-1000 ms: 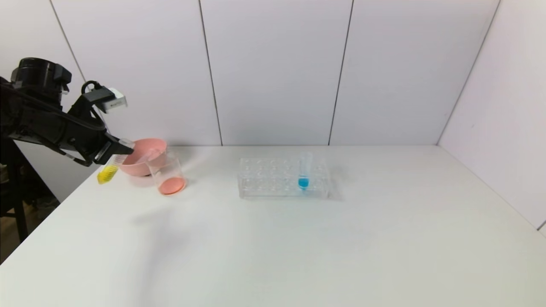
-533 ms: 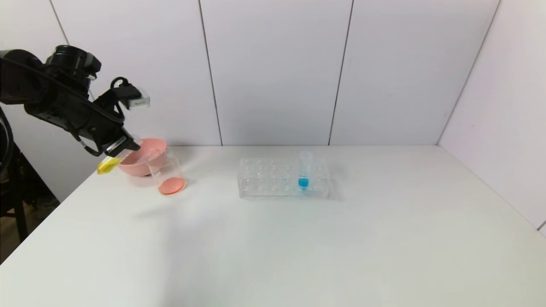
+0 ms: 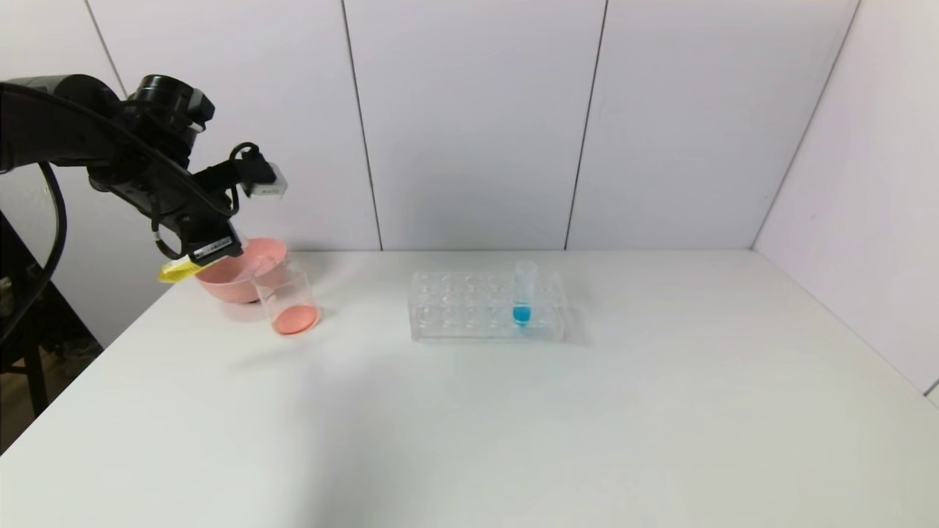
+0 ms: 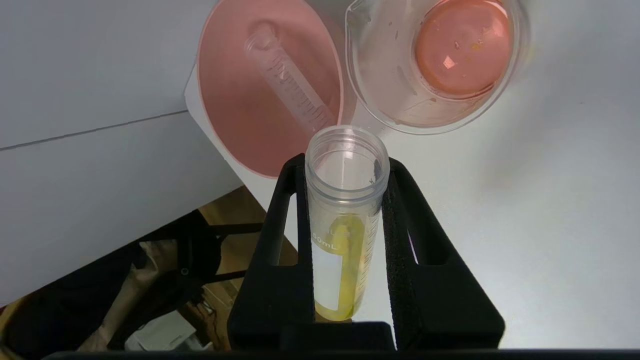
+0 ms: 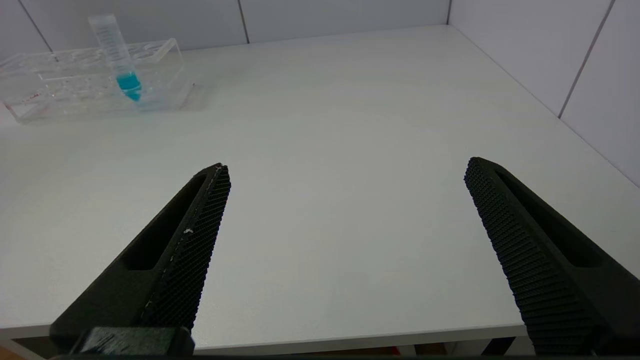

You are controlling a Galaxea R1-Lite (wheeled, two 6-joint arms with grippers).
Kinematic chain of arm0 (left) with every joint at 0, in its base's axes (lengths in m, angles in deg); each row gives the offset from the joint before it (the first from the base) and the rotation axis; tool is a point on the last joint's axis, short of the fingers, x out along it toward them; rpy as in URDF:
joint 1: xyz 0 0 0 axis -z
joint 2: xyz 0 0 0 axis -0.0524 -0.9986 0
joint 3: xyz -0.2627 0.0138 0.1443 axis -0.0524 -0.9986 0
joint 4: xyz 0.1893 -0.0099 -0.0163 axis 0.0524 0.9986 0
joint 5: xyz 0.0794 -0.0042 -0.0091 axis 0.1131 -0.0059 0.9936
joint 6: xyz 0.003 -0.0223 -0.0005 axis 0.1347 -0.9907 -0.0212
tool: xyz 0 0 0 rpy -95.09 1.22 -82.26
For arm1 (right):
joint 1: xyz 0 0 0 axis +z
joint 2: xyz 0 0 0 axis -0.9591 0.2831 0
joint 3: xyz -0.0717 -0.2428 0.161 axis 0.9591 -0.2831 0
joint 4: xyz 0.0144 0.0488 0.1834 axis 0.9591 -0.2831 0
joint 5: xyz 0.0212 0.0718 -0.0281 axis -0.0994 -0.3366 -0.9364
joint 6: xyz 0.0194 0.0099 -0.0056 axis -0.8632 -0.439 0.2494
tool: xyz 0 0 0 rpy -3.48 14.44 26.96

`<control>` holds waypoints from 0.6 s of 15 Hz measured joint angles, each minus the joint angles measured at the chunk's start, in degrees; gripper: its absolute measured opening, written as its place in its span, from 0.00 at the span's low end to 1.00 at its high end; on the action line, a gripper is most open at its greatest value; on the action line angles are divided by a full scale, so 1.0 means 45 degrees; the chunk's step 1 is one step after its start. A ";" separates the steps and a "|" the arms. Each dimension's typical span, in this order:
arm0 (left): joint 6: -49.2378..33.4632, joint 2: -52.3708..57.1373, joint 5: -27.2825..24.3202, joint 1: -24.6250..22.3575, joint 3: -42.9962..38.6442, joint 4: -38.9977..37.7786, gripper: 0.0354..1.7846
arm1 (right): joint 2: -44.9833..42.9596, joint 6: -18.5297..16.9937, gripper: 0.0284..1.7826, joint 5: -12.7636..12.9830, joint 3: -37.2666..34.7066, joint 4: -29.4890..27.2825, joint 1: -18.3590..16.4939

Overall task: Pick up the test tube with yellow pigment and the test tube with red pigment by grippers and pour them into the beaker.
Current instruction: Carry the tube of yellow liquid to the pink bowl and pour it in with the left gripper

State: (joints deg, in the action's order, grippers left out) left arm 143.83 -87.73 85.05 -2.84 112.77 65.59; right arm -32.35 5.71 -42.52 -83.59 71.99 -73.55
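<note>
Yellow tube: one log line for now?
left gripper: holds yellow tube, near beaker | beaker: red liquid | right gripper: open, idle

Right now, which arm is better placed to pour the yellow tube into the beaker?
Left. Its left gripper already holds the test tube with yellow pigment close to the beaker. The right gripper is open, empty and far from it.

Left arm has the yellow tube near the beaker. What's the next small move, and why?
Probably carry the left gripper to the right until the yellow tube mouth sits over the beaker, then tip further: the mouth is short of the rim, and the yellow liquid is inside.
</note>
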 joint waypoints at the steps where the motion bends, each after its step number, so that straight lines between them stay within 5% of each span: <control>1: 0.0146 -0.0057 0.0171 0.0073 0.0014 -0.0003 0.22 | 0.0000 0.0000 0.96 0.0000 0.0000 0.0000 0.0000; 9: 0.1390 -0.0301 0.2175 0.0631 0.0054 0.0171 0.22 | 0.0000 0.0000 0.96 -0.0005 0.0000 0.0000 0.0000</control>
State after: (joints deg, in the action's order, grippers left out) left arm 150.08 -89.09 94.84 0.00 113.01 66.36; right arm -32.35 5.71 -42.54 -83.59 71.99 -73.55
